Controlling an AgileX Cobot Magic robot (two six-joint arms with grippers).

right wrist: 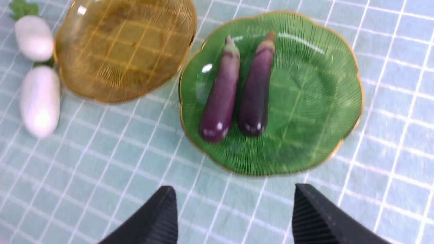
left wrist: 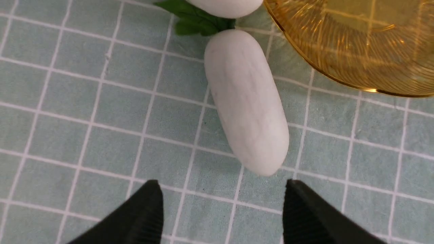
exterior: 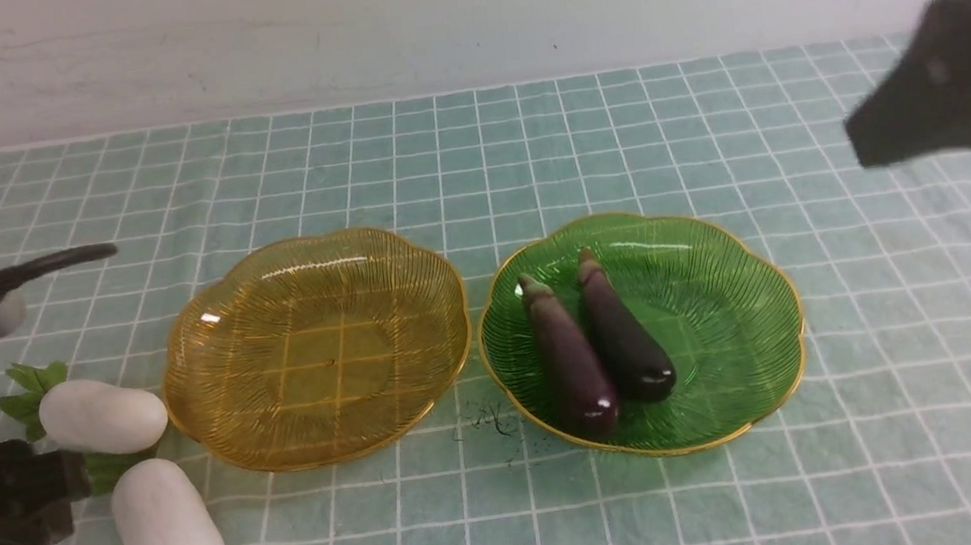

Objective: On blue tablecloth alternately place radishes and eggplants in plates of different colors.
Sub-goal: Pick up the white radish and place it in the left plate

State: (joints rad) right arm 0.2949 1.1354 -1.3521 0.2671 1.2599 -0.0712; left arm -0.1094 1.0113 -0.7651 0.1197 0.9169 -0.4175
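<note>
matt woven blue tablecloth (exterior: pixel 742 480), glossy ribbed transparent plates (exterior: pixel 192 403), shiny smooth eggplants (exterior: pixel 572 363), matt white radishes (exterior: pixel 170 536)

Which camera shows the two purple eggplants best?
The right wrist view: it looks down on both eggplants, whole and large, lying side by side in the green plate. The front view shows them smaller. The left wrist view misses them.

White radish (left wrist: pixel 246 101) on blue tablecloth (left wrist: pixel 101 112), amber plate (left wrist: pixel 342 54) just beside, jaws apart, empty

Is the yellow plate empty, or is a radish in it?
Empty. The yellow plate shows only bare glass; the near radish and the far radish both lie on the cloth beside it.
</note>
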